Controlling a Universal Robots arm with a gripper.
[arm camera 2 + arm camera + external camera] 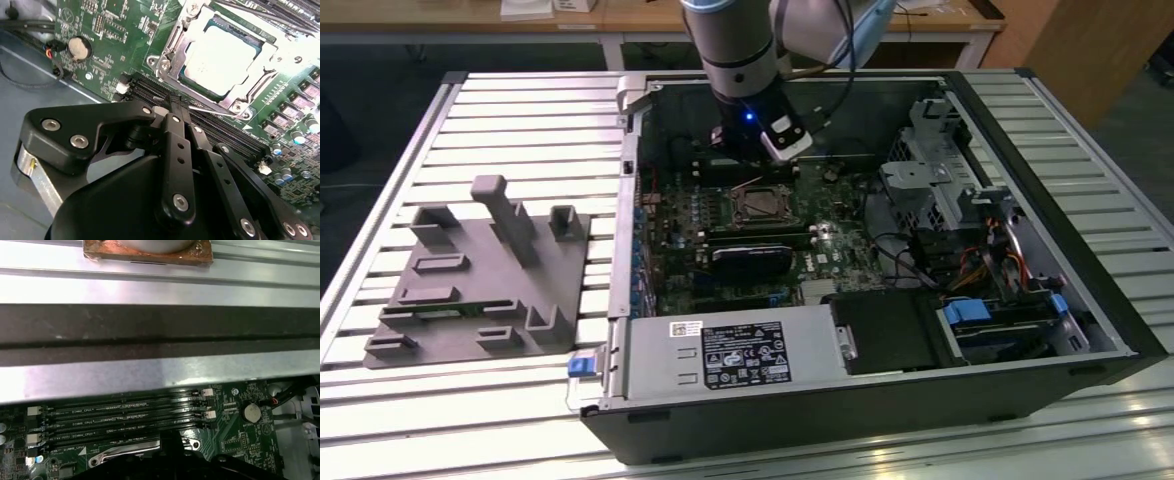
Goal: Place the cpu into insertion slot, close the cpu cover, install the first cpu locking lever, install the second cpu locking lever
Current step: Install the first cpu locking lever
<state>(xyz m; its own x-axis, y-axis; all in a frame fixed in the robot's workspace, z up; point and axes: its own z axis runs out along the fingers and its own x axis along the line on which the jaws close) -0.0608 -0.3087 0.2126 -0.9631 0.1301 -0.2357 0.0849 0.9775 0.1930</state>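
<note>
Pincer [172,104] fingers meet, nothing visibly held, at insertion slot [227,100] rim; cpu [220,52] seated inside.

Grey fixture block [480,290] lies on the slatted table [454,420] beside the computer case [854,420].

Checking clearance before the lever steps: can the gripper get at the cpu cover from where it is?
Likely yes: the gripper hangs over the memory slots right beside the cpu cover, and nothing stands between them.
</note>
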